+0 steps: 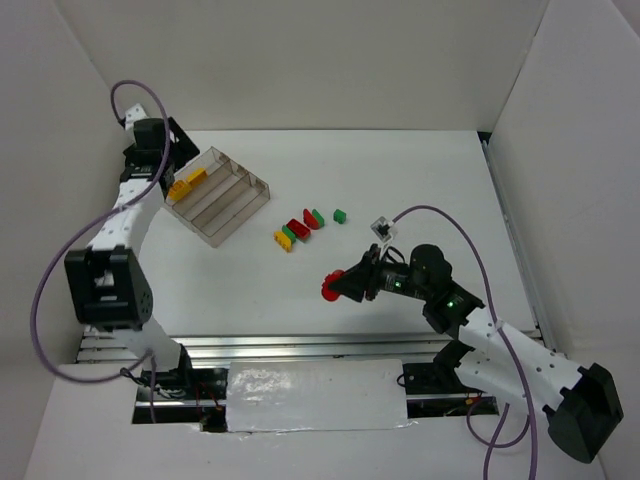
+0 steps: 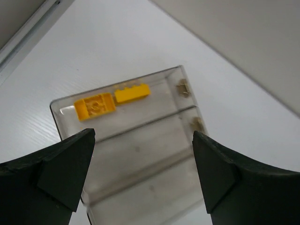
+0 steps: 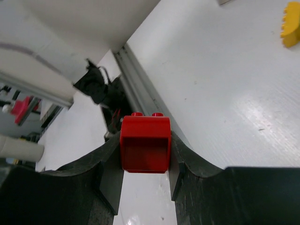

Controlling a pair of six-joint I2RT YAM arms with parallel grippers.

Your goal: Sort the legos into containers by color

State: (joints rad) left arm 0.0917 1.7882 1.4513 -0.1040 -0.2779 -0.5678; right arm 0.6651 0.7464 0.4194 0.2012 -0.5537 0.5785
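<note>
The clear three-compartment tray [image 1: 228,220] stands at the back left and holds two yellow legos [image 1: 186,182] in its leftmost compartment; they also show in the left wrist view [image 2: 115,99]. My left gripper [image 1: 168,160] hovers open and empty over the tray [image 2: 187,122]. My right gripper [image 1: 336,287] is shut on a red lego [image 3: 145,143], held above the table's middle front. Loose legos lie mid-table: a yellow one [image 1: 283,240], two red ones [image 1: 298,228], and three green ones [image 1: 339,215].
White walls enclose the table on the left, back and right. A metal rail [image 1: 300,345] runs along the near edge. A yellow lego [image 3: 291,24] shows at the top right of the right wrist view.
</note>
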